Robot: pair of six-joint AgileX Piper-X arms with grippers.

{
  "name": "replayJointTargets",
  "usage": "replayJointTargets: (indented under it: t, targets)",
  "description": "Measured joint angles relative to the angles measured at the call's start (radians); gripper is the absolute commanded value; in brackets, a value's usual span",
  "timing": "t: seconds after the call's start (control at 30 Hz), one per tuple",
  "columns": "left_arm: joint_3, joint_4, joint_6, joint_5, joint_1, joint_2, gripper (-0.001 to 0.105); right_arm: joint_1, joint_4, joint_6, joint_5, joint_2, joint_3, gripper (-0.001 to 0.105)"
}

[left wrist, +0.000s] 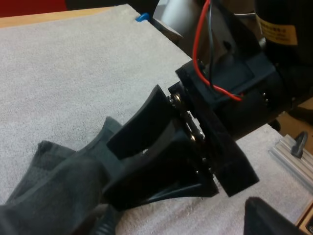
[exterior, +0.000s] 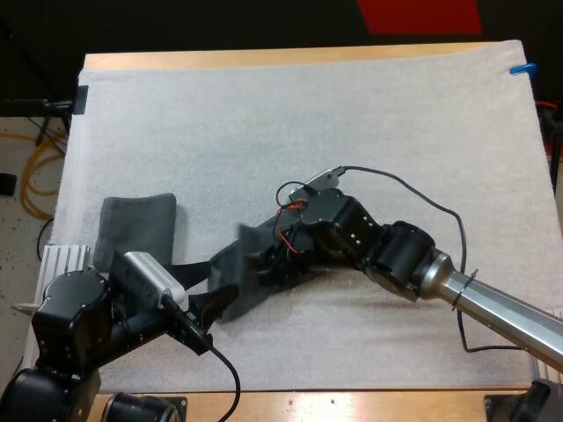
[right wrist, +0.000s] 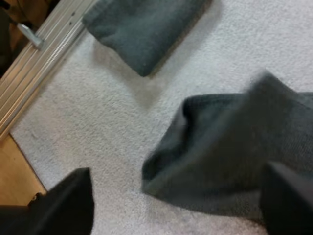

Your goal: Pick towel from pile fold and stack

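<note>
The fold step is judged in hand, as the loose towel (exterior: 249,251), lain just 7 o'clock of the mat's (exterior: 352,132) centre, is flanked by left claw (exterior: 220,283) and right claw (exterior: 273,264), both spread wide on nothing, so an edge must next be pinched, folded over, then stacked on the folded towel (exterior: 136,229) at 9 o'clock.

Dark crumpled towel (exterior: 244,268) mid-mat, folded towel (exterior: 136,230) near left edge

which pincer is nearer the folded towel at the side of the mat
Left. The left pincer is just past the folded towel, at the near side of the loose towel; the right pincer is farther off, at that towel's other side.
</note>
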Motion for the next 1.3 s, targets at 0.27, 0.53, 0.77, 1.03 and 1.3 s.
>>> replayJointTargets:
  t: [0.27, 0.53, 0.77, 1.03, 1.3]
  targets:
    - [0.000, 0.000, 0.001, 0.000, 0.000, 0.000, 0.054, -0.068, 0.072, -0.052, 0.155, -0.030, -0.005, 0.071]
    - [0.000, 0.000, 0.005, -0.005, 0.000, 0.000, 0.054, -0.249, 0.096, -0.069, 0.185, -0.030, -0.005, 0.071]
    - [0.000, 0.002, 0.010, -0.030, 0.000, 0.000, 0.054, -0.405, 0.099, -0.074, 0.182, -0.020, -0.005, 0.071]
    - [0.000, 0.002, 0.012, -0.030, 0.000, 0.000, 0.054, -0.489, 0.047, -0.074, 0.080, 0.113, -0.005, 0.071]
    - [0.000, 0.002, 0.012, -0.030, 0.000, 0.000, 0.054, -0.489, 0.002, -0.074, -0.018, 0.262, -0.005, 0.071]
